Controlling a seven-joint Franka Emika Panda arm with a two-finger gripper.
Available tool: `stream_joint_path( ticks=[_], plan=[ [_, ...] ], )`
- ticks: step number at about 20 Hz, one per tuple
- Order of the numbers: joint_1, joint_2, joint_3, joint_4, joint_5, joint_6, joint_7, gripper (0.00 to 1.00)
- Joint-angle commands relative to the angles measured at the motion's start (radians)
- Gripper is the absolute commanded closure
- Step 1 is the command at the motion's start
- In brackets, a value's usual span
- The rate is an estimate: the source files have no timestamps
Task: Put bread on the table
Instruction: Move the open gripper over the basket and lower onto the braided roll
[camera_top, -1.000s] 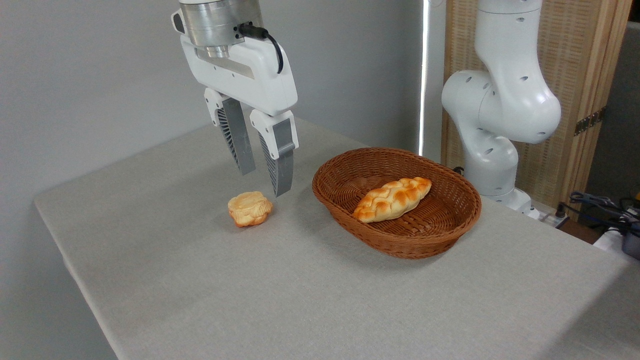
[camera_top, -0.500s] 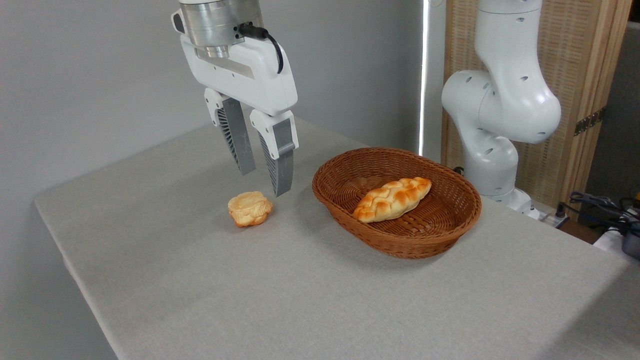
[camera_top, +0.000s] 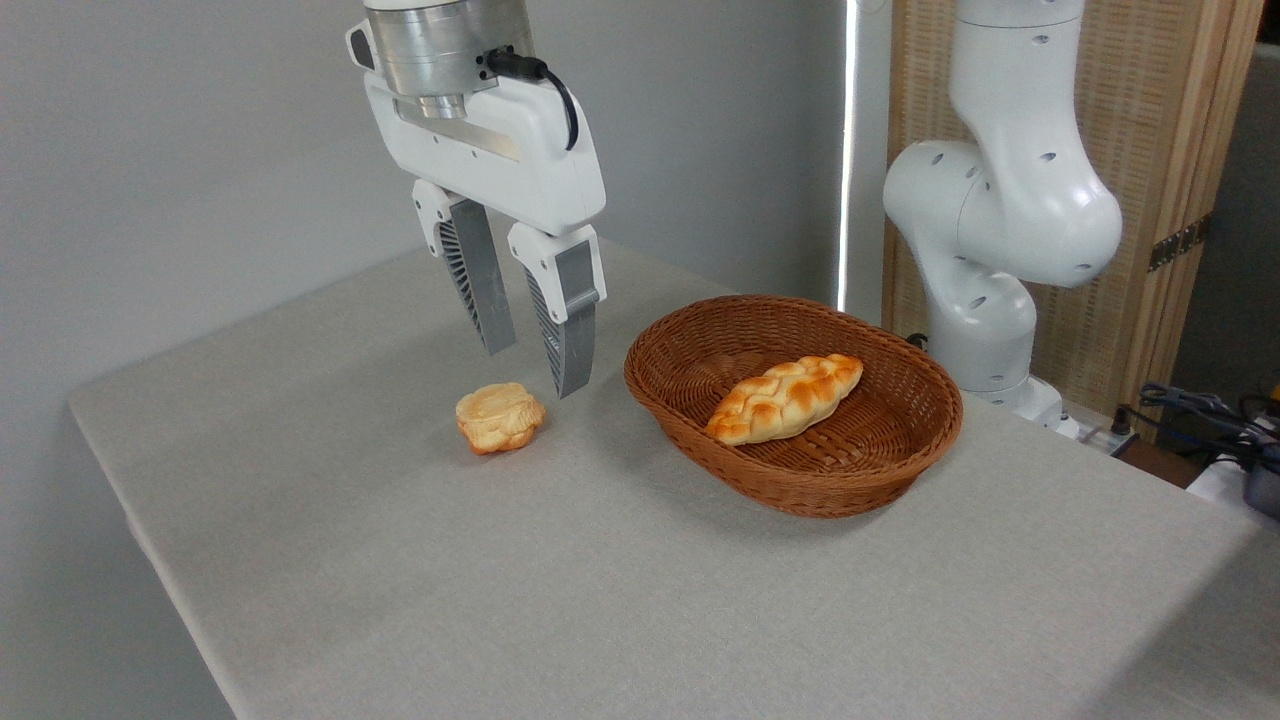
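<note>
Claw (camera_top: 535, 370) hangs empty, fingers parted, above the table (camera_top: 400, 560) beside small pastry (camera_top: 500, 417); bread (camera_top: 785, 397) lies in the basket (camera_top: 800, 490) to its right, so a reach there seems next.

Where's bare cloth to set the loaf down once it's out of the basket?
The widest free patch of table is the near stretch in front of the basket and the small round pastry. The far-left corner behind the pastry is also bare. It is crowded between pastry and basket, where the open tool hangs. The bread lies in the basket.
</note>
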Motion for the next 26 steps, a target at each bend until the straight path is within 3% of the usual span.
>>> stream_joint_path(
  ticks=[1, 4, 9, 12, 20, 26],
  plan=[
    [-0.008, -0.006, 0.004, 0.001, -0.014, -0.016, 0.01, 0.0],
    [-0.011, -0.032, 0.001, -0.02, -0.022, -0.015, 0.015, 0.0],
    [-0.037, -0.173, 0.004, -0.2, -0.046, -0.002, 0.021, 0.0],
    [-0.082, -0.277, 0.007, -0.332, -0.045, 0.001, 0.024, 0.0],
    [-0.091, -0.573, 0.009, -0.733, -0.043, 0.051, 0.096, 0.0],
    [-0.105, -0.612, 0.007, -0.858, -0.045, 0.056, 0.131, 0.0]
  ],
)
